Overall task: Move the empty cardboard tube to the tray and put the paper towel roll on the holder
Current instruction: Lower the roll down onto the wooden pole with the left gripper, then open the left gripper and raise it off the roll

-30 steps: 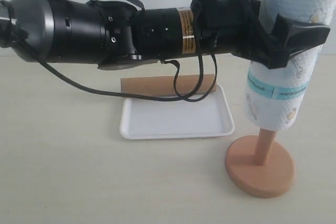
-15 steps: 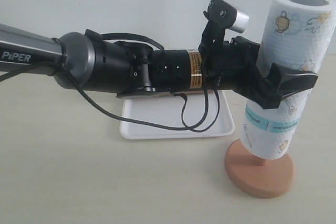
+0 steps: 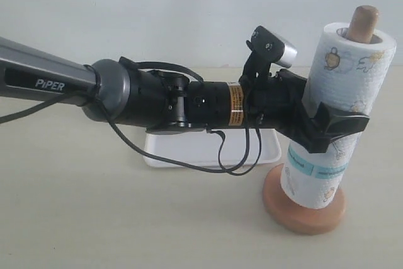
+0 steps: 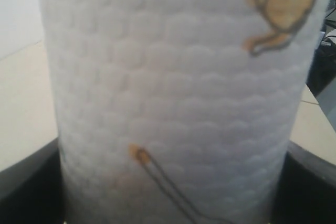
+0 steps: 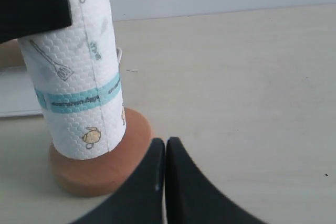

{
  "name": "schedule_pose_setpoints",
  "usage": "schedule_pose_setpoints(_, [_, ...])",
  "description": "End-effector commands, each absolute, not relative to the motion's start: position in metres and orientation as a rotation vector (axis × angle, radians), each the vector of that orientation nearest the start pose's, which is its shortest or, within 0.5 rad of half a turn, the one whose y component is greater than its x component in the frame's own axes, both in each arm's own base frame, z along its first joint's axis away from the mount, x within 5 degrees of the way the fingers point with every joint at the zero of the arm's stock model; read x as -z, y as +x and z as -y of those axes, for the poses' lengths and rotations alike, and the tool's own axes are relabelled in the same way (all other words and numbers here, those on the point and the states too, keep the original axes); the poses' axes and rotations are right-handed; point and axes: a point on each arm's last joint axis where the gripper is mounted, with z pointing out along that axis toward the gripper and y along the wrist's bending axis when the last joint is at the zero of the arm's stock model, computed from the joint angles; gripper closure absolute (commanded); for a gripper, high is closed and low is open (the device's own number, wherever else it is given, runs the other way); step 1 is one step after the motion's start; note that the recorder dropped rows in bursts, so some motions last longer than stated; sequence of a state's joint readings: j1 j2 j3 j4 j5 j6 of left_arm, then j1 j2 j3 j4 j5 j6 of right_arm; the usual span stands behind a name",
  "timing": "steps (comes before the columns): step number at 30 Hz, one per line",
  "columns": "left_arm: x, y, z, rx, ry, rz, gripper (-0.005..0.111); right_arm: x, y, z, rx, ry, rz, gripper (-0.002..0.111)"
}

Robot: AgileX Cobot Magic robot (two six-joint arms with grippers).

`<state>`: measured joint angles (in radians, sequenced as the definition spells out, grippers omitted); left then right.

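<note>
In the exterior view the left pincer (image 3: 330, 124) is clamped across the middle of the paper towel roll (image 3: 337, 74), one finger over the front and the other hidden behind it. The roll is threaded over the post of the holder (image 3: 296, 212), whose rounded top shows above the core. The roll leans slightly, and its lower end sits at or just above the round base. The tray (image 3: 164, 155) lies on the desk (image 3: 94, 218) behind the arm. The arm hides whatever lies there, but part of the empty cardboard tube can be seen at the left edge of the right wrist view.

The left wrist view is filled by the embossed paper, with the black fingers (image 4: 23, 187) pressed against either side.

In the right wrist view the right pincer (image 5: 165, 166) is held well above the desk, away from the holder's base, its tips together and holding nothing.

The roll is probably light and soft (it would dent under a hard squeeze). Its quilted surface should give good friction, so a gentle hold across the mid-body suits it. The loose outer sheet could slip or unwind. Because the roll leans, the core may rub on the post, so it should be held upright while it settles.
</note>
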<state>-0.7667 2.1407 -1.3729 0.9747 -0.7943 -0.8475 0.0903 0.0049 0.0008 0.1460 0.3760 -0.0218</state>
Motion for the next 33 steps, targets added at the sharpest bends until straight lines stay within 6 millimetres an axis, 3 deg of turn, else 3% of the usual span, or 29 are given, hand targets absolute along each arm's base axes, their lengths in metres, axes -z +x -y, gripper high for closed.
schedule_pose_setpoints(1, [-0.187,0.297,0.363,1.168,1.069,-1.476,0.088,-0.18,0.052,-0.009,-0.186,-0.009,-1.854,0.108])
schedule_pose_setpoints(5, [-0.191,0.293,0.364,1.22,1.071,-1.426,0.05,-0.18,0.052,-0.009,-0.186,-0.009,-1.854,0.108])
schedule_pose_setpoints(11, [-0.191,0.294,0.364,1.231,1.055,-1.447,0.018,-0.18,0.052,-0.009,-0.186,-0.009,-1.854,0.108])
schedule_pose_setpoints(22, [-0.198,0.296,0.362,1.194,1.063,-1.427,0.014,-0.18,0.052,-0.009,-0.186,-0.009,-1.854,0.108])
schedule_pose_setpoints(33, [-0.255,0.289,0.351,1.124,1.062,-1.33,0.014,-0.18,0.052,-0.009,-0.186,-0.009,-1.854,0.108])
